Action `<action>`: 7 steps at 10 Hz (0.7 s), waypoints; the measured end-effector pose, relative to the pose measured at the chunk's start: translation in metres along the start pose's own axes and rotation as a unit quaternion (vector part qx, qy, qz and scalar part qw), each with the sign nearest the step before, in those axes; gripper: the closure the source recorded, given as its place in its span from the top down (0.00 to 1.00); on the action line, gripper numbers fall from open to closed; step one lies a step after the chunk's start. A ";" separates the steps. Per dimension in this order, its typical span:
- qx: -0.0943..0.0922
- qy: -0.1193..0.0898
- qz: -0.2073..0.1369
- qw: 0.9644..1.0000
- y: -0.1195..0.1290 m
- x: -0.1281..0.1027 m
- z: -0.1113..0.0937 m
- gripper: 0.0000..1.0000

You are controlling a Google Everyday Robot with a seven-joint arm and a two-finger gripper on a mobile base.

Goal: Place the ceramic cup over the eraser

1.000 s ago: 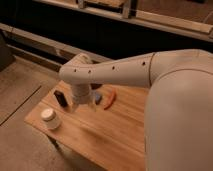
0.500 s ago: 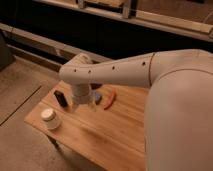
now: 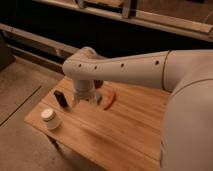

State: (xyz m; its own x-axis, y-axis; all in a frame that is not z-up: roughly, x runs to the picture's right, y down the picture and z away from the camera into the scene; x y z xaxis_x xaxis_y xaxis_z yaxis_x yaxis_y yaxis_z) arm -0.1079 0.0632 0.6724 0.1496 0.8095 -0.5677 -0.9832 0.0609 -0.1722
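The ceramic cup (image 3: 50,119) is small and white and stands near the table's front left corner. Behind it, at the left edge, lies the eraser (image 3: 61,98), a small black block. My gripper (image 3: 84,103) hangs from the white arm over the middle of the table's left half, to the right of the eraser and behind and to the right of the cup. Its fingers point down, stand open, and hold nothing.
The wooden table (image 3: 125,135) stands on a concrete floor. A red chili-shaped item (image 3: 110,99) lies right of the gripper, with a bit of blue pad (image 3: 100,98) beside it. A dark bowl (image 3: 98,84) is partly hidden behind the wrist. My arm's bulk fills the right side.
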 end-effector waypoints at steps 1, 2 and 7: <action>-0.011 -0.008 -0.017 1.000 0.007 -0.003 -0.006 0.65; -0.023 -0.015 -0.033 0.999 0.014 -0.007 -0.010 0.65; -0.076 -0.031 -0.090 0.993 0.025 -0.025 -0.007 0.65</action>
State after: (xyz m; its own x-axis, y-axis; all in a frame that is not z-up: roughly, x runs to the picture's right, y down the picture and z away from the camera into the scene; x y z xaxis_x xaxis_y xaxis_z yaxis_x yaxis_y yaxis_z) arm -0.1356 0.0404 0.6768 0.3094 0.8286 -0.4666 -0.9132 0.1220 -0.3889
